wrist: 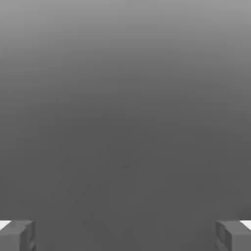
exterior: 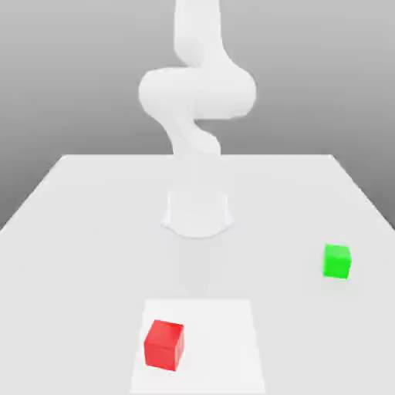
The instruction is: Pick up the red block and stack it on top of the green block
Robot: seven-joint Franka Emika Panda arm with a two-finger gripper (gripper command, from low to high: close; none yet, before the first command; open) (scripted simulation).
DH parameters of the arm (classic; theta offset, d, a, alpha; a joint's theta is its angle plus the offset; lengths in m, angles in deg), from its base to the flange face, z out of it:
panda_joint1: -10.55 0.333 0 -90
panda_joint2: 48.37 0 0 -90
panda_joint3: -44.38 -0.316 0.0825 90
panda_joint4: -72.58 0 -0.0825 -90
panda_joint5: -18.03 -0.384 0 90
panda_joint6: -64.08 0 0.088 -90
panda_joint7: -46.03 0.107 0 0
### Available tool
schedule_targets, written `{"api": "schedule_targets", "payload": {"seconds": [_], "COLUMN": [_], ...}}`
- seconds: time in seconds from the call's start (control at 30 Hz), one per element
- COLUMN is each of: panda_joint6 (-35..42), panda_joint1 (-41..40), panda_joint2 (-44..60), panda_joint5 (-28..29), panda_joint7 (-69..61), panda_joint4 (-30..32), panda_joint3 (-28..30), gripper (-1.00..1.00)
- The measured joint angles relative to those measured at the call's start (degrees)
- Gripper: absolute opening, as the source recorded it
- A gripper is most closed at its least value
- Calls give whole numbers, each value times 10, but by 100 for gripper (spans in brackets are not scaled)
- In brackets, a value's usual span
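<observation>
The small matte bright-red cube sits on the white table near its front edge, on a paler square patch. The smaller bright-green cube rests near the right edge, well apart. The gripper holds nothing, jaws spread wide.
</observation>
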Motion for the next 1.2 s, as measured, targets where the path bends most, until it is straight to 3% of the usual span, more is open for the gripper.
{"api": "schedule_targets", "payload": {"seconds": [0.73, 0.9, 0.93, 1.2], "panda_joint6": [-218, -300, -315, -307], "panda_joint1": [-43, -47, -48, -49], "panda_joint2": [461, 564, 582, 572], "panda_joint5": [-5, -14, -15, -13], "panda_joint7": [55, 51, 50, 52], "panda_joint4": [155, 148, 145, 147], "panda_joint3": [17, 12, 11, 11], "gripper": [0, 0, -100, -100]}}
